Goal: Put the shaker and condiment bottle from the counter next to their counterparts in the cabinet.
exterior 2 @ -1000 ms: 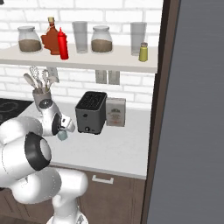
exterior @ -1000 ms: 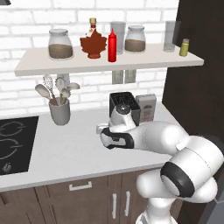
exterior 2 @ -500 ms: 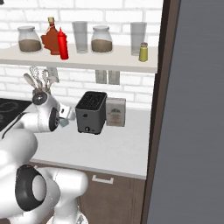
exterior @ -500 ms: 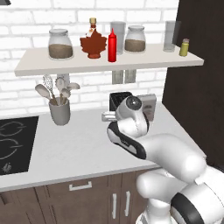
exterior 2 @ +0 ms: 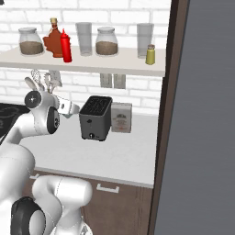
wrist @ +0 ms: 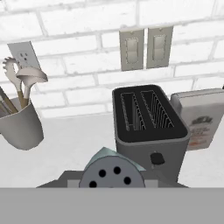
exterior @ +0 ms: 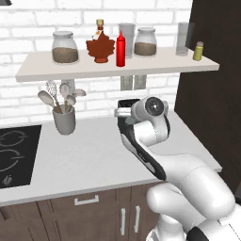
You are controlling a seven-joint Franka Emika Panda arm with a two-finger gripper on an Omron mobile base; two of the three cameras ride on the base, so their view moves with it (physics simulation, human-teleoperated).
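The pale blue-grey shaker [wrist: 113, 171], its grey holed cap facing the camera, sits between the dark fingers of my gripper [wrist: 109, 183], which is shut on it. The gripper [exterior: 124, 112] hangs above the counter [exterior: 94, 155] in front of the toaster [exterior 2: 95, 118], well below the cabinet shelf [exterior: 37, 70]. The red condiment bottle [exterior: 120, 49] stands on that shelf right beside the maple-leaf syrup bottle [exterior: 100, 46]. The yellow-green shaker [exterior: 198, 51] stands at the shelf's right end. In the right base view the gripper [exterior 2: 69, 108] is left of the toaster, and the yellow-green shaker [exterior 2: 150, 54] is up to the right.
Two lidded jars [exterior: 65, 47] and two tall glasses [exterior: 183, 38] share the shelf. A black toaster [wrist: 146, 127] and a small box [wrist: 199, 118] stand against the brick wall, and a utensil cup [exterior: 64, 120] is at the left. A cooktop [exterior: 14, 155] is at far left, a dark tall panel [exterior 2: 202, 114] at right.
The arm has risen from low over the counter and swung the hand up toward the wall. The gripper has stayed shut on the shaker.
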